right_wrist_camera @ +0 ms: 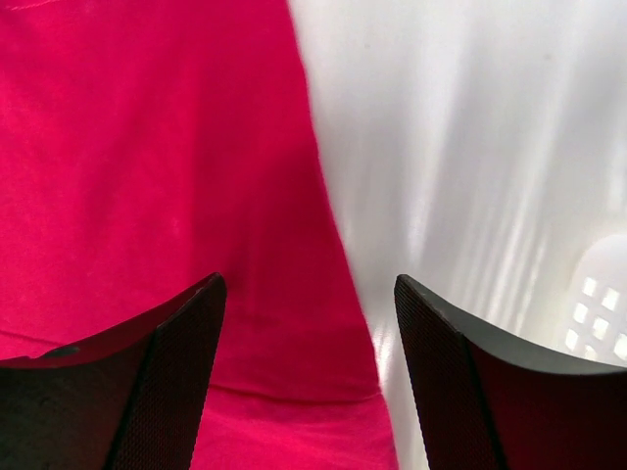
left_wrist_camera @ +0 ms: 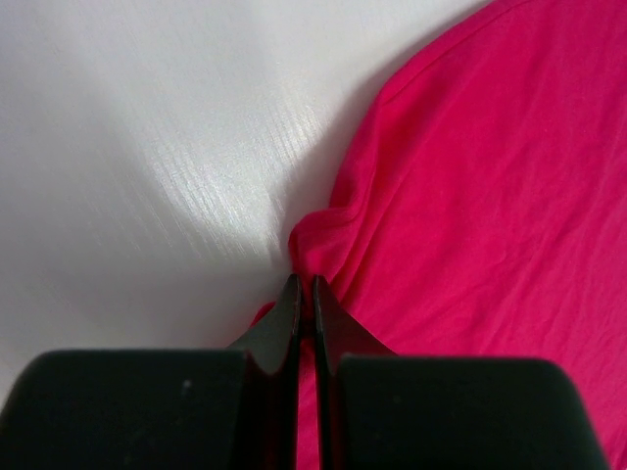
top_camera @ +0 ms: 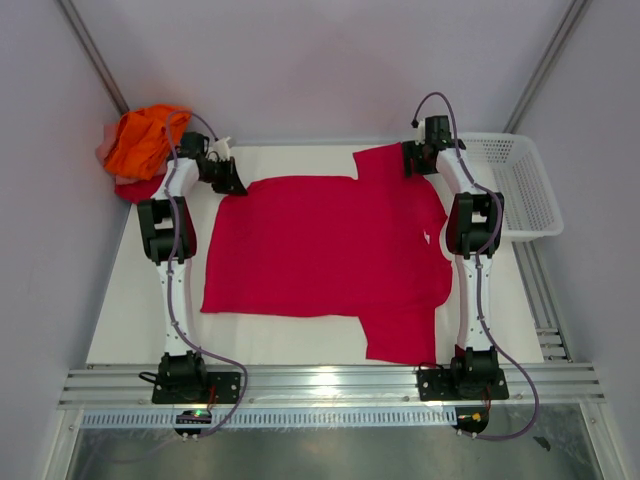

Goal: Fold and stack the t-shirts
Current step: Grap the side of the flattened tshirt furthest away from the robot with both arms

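Note:
A crimson t-shirt (top_camera: 320,250) lies spread flat on the white table (top_camera: 130,320), collar toward the right arm. My left gripper (top_camera: 226,178) is at its far left corner. In the left wrist view the left gripper (left_wrist_camera: 304,281) is shut on a bunched fold of the shirt's edge (left_wrist_camera: 318,230). My right gripper (top_camera: 414,160) hovers over the far sleeve (top_camera: 378,160). Its fingers stand open in the right wrist view (right_wrist_camera: 306,294), straddling the sleeve's edge (right_wrist_camera: 294,372) with nothing held. A heap of other t-shirts, orange on top (top_camera: 145,140), sits at the far left corner.
A white mesh basket (top_camera: 520,185) stands at the table's right side, just beyond the right arm; its rim shows in the right wrist view (right_wrist_camera: 598,304). Bare table lies along the near edge (top_camera: 280,340) and left of the shirt.

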